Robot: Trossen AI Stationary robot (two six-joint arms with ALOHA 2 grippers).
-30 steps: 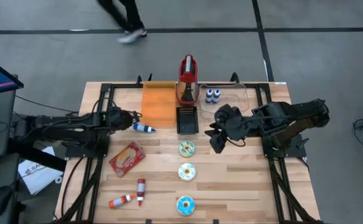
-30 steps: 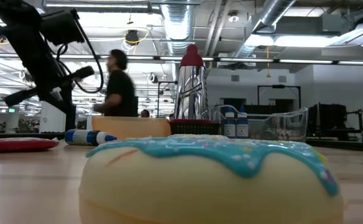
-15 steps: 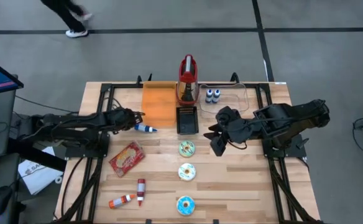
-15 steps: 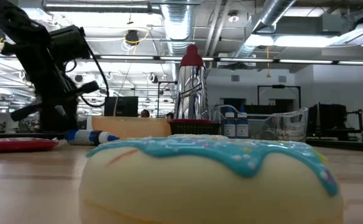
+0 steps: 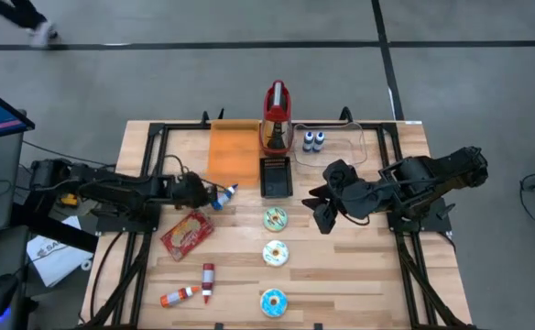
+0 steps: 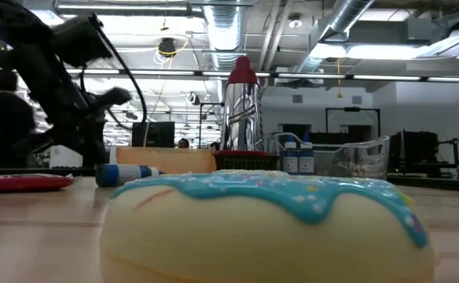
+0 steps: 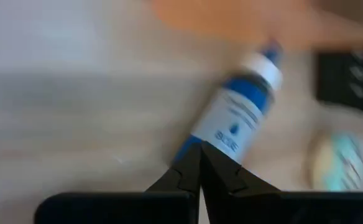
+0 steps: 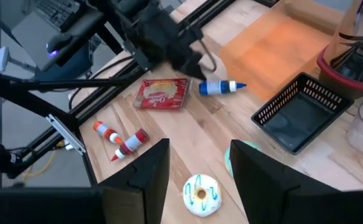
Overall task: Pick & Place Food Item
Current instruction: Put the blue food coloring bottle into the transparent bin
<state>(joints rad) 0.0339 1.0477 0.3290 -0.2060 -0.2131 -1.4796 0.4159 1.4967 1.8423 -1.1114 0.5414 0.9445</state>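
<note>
The food item, a flat red packet (image 5: pixel 187 232) with a pale picture on its face, lies flat on the wood left of centre; the right wrist view shows the packet (image 8: pixel 164 93) too. No gripper touches it. My left gripper (image 5: pixel 204 194) is shut just beyond the packet's far side, low over the table, at the base end of a blue tube (image 5: pixel 223 193). My right gripper (image 5: pixel 322 216) hangs open high above the table's right half, with nothing between its fingers (image 8: pixel 138 180). My left gripper's shut fingertips (image 7: pixel 200 152) meet the blue tube's base end (image 7: pixel 197 134), opposite its cap. They come slanting down from the table's left, roughly in line with the tube. The tube lies on the table, its cap toward the far right.
An orange mat (image 5: pixel 234 151), a black basket (image 5: pixel 276 176) and a red-topped dispenser (image 5: pixel 277 115) stand at the far middle. Three donuts (image 5: pixel 275 252) lie in a row down the centre. Two red-and-white tubes (image 5: pixel 194 289) lie at the near left. A clear bin (image 5: pixel 359 142) is at the far right.
My left gripper has gone down and toward the table's near edge and tipped more steeply, staying shut. The blue tube has slid a little to the right and swung round, its cap now pointing toward the far right. A person beyond the table has walked off to the left.
</note>
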